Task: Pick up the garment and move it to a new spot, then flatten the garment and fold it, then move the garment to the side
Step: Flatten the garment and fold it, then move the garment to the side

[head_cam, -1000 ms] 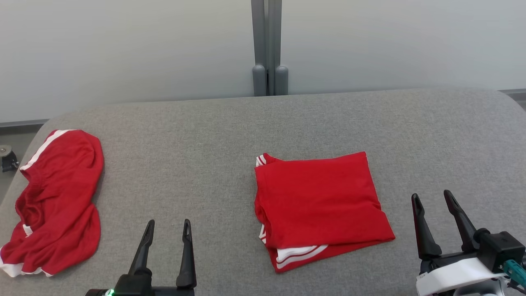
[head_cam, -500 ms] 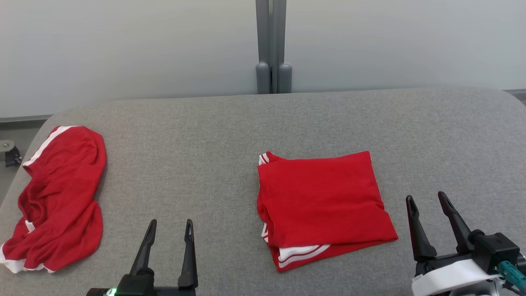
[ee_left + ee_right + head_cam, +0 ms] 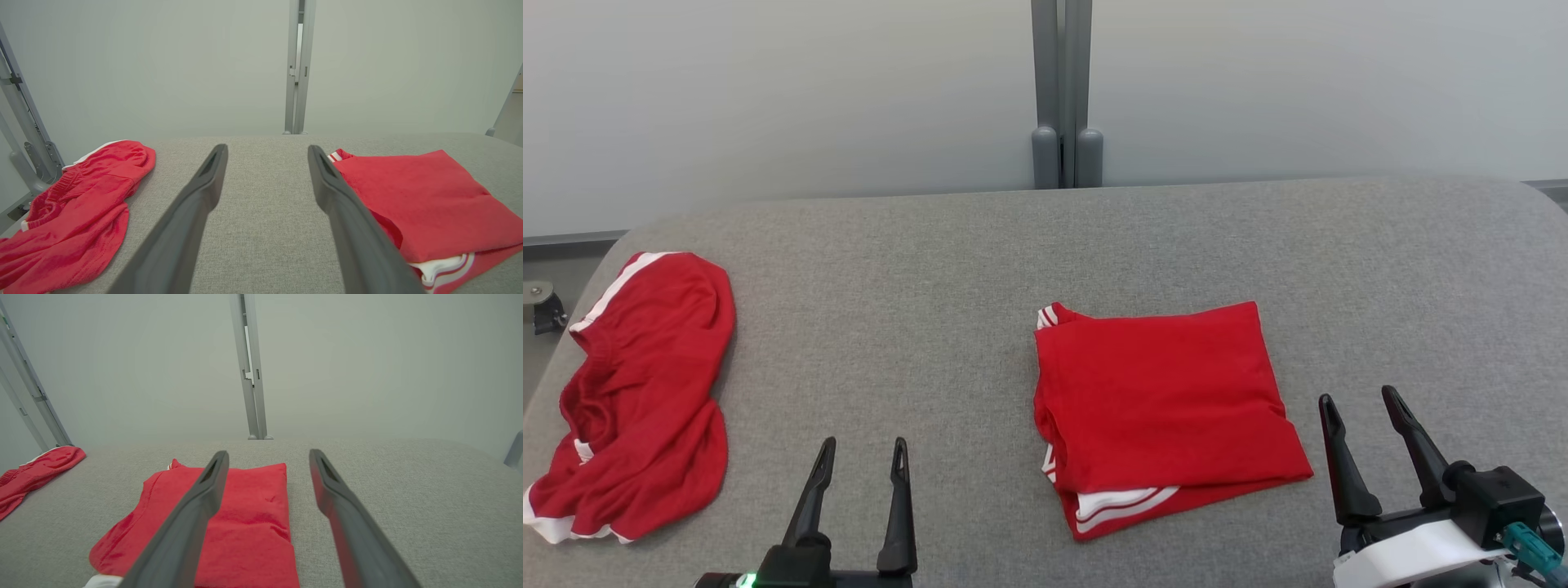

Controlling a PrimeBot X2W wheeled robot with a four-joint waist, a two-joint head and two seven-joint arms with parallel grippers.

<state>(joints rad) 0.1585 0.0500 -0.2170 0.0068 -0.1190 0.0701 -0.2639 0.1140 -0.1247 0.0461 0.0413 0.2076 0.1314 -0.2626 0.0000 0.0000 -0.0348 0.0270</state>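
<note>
Right end effector [image 3: 1357, 396] nearer folded garment [image 3: 1160, 392]

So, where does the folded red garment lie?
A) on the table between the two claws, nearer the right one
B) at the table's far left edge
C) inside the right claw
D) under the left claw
A: the folded red garment lies flat on the grey table, between the open left claw and the open right claw, closer to the right one.

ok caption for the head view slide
Folded red garment on the grey table, crumpled red garment at left, left tool and right tool open.
</note>
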